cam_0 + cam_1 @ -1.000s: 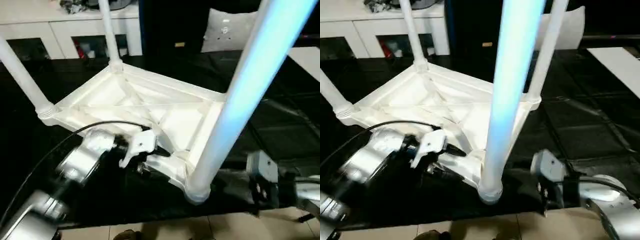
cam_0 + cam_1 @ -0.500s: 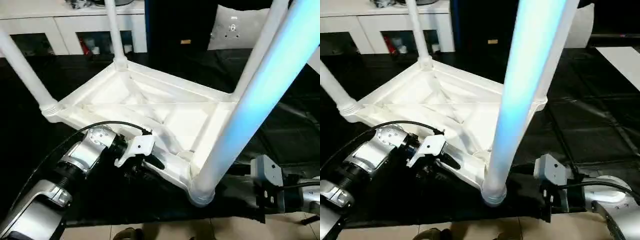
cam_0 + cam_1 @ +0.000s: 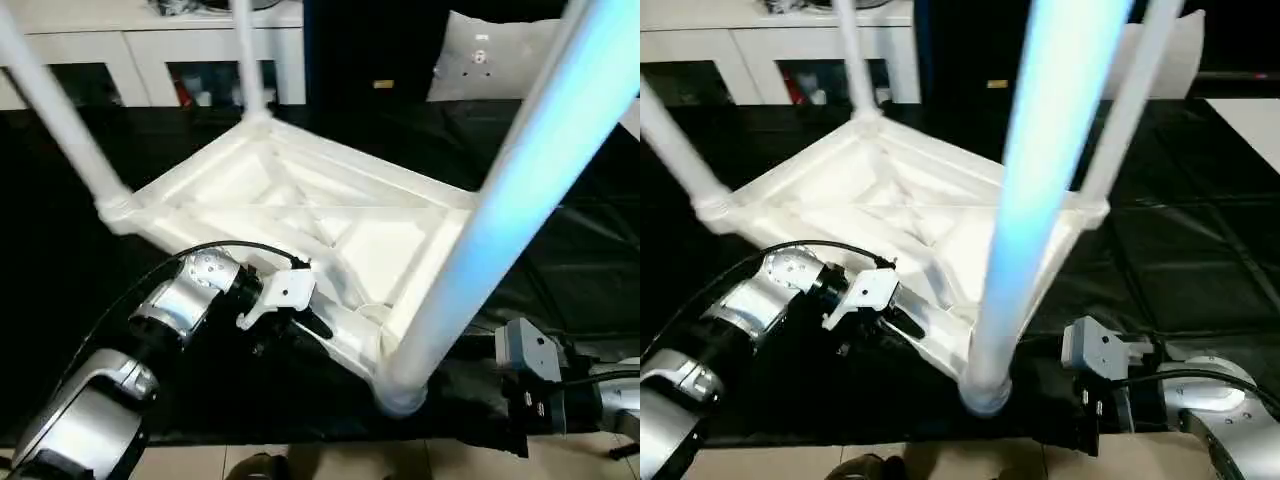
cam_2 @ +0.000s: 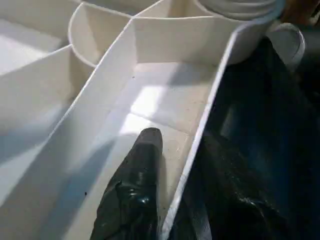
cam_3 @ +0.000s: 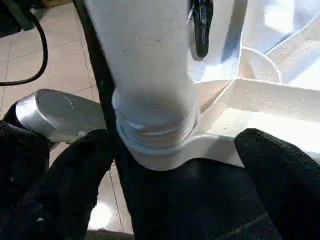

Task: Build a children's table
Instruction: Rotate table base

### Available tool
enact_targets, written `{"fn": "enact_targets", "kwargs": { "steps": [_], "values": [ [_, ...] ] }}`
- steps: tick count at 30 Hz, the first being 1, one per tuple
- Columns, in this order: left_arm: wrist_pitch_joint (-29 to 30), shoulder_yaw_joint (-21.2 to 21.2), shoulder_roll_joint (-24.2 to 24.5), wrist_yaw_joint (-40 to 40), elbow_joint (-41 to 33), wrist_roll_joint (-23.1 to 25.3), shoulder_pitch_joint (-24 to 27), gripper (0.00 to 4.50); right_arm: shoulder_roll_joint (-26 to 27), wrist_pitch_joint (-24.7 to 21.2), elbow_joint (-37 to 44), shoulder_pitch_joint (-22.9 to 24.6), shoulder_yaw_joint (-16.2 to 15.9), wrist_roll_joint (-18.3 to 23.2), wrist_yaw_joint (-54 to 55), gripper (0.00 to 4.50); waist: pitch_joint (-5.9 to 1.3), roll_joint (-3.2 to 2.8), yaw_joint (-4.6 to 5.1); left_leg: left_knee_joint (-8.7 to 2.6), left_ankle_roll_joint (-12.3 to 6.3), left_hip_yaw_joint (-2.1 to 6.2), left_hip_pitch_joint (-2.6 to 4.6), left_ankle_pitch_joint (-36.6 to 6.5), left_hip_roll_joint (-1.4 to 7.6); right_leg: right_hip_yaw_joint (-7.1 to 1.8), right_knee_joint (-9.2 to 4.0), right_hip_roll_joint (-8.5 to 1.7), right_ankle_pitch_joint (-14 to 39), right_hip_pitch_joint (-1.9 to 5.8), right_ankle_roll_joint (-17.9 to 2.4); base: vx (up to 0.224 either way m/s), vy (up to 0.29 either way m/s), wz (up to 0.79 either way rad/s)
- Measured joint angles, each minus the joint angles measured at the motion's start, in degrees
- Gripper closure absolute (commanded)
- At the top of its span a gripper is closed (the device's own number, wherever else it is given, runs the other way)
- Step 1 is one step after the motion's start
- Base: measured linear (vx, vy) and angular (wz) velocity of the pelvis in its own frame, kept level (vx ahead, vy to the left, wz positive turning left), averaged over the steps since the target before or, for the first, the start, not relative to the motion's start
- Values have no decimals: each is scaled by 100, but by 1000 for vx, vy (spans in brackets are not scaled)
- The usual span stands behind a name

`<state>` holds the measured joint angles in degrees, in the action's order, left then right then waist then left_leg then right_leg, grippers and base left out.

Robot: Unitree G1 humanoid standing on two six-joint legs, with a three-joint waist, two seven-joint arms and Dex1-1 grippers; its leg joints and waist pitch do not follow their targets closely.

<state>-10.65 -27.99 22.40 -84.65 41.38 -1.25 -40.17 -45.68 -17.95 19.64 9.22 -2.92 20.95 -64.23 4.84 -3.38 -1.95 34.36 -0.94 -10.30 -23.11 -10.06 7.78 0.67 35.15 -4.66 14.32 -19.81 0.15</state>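
Black-covered surface (image 3: 560, 250) carries the children's table (image 3: 330, 220), inverted, ribbed underside up, at centre. All four legs run out of frame at 12 o'clock; the nearest leg (image 3: 1025, 230) is a blurred glare. Left gripper (image 4: 170, 200), at the table's 7 o'clock: one finger (image 4: 135, 195) inside the rim wall, the other outside, jaws closing on that wall. Right gripper (image 5: 172, 180), at 5 o'clock, has jaws released, spread either side of the nearest leg's socket, touching nothing.
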Motion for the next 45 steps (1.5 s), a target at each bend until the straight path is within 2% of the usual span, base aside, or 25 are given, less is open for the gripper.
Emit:
{"fn": "enact_targets", "kwargs": {
  "steps": [7, 10, 11, 15, 18, 20, 24, 28, 29, 31, 34, 35, 39, 45],
  "values": [
    [539, -32, -29, -23, -66, 117, -45, 371, 101, 186, -130, -159, 3, -10, 62, 0, -32, -47, 4, -6, -3, -42, 5, 0, 0, -1, -3, -23, 0, 0, 0, 0, 0, 0],
    [1050, 46, -122, 491, -288, 216, 35, 372, 255, 264, -270, -344, 104, -7, 201, 0, -50, -75, 35, -7, -7, -79, 15, 1, 0, 13, 2, -57, -9, -11, -13, 0, 0, 0],
    [1198, 89, -187, 721, -353, 224, 67, 372, 269, 292, -287, -371, 141, -6, 216, 0, -54, -82, 61, -6, -11, -88, 18, 2, 0, 14, 2, -63, -12, -14, -19, 0, 0, 0],
    [1938, 497, -44, 1497, -925, 233, 391, 374, 251, 387, -390, -314, 213, -8, 223, 0, -49, -9, 329, -9, -11, -97, 28, 2, 19, 26, -3, -65, -18, -36, -20, 0, 0, 0],
    [2305, 710, 166, 1778, -1400, 272, 658, 375, 227, 447, -520, -270, 251, -15, 203, 0, -48, 25, 399, -16, -8, -96, 5, 1, 25, 26, -2, -65, -39, -95, -16, 0, 0, 0],
    [2395, 750, 184, 1877, -1475, 280, 690, 376, 226, 460, -521, -275, 250, -16, 195, 0, -48, 25, 395, -18, -8, -96, 4, 1, 25, 25, -2, -64, -46, -102, -17, 0, 0, 0],
    [2734, 812, 226, 2057, -2236, 290, 1083, 379, 228, 484, -524, -324, 241, -27, 188, 0, -42, 35, 368, -30, -8, -102, 2, 0, 25, 22, -17, -65, -46, -107, -17, 0, 0, 0],
    [2672, 799, 241, 2122, -2696, 310, 1357, 380, 287, 487, -524, -381, 217, -34, 204, 0, -35, 45, 295, -47, -9, -110, -1, -4, 25, 23, -25, -65, -45, -113, -17, 0, 0, 0],
    [2662, 821, 178, 2122, -2700, 254, 1374, 345, 303, 487, -522, -401, 180, -34, 208, 0, -34, 46, 276, -51, -12, -110, -1, -2, 25, 24, -25, -65, -45, -115, -16, 0, 0, 0],
    [2665, 902, 90, 2046, -2669, 50, 1384, 311, 363, 487, -514, -423, 95, -34, 223, 0, -28, 56, 228, -54, -30, -112, -9, 9, 25, 24, -25, -65, -45, -125, -16, 0, 0, 0],
    [2593, 898, 38, 1924, -2668, -133, 1385, 308, 383, 487, -514, -440, 39, -35, 237, 0, -14, 77, 161, -54, -31, -115, -11, 9, 25, 24, -26, -66, -45, -127, -17, 0, 0, 0],
    [2522, 895, 63, 1897, -2668, -133, 1386, 297, 381, 487, -514, -442, 39, -35, 221, 0, -10, 84, 156, -54, -31, -115, -11, 9, 25, 24, -25, -66, -45, -127, -16, 0, 0, 0],
    [2299, 829, 105, 1661, -2578, -127, 1295, 297, 375, 486, -523, -453, 39, -35, 184, 0, -7, 89, 156, -52, -25, -117, -10, 6, 25, 22, -25, -67, -45, -125, -17, 0, 0, 0],
    [1920, 612, -131, 1336, -1937, -125, 901, 297, 334, 477, -523, -469, 39, -32, 157, 0, -8, 87, 144, -51, -24, -119, -8, 6, 25, 22, -24, -68, -46, -123, -17, 0, 0, 0]
  ]
}}
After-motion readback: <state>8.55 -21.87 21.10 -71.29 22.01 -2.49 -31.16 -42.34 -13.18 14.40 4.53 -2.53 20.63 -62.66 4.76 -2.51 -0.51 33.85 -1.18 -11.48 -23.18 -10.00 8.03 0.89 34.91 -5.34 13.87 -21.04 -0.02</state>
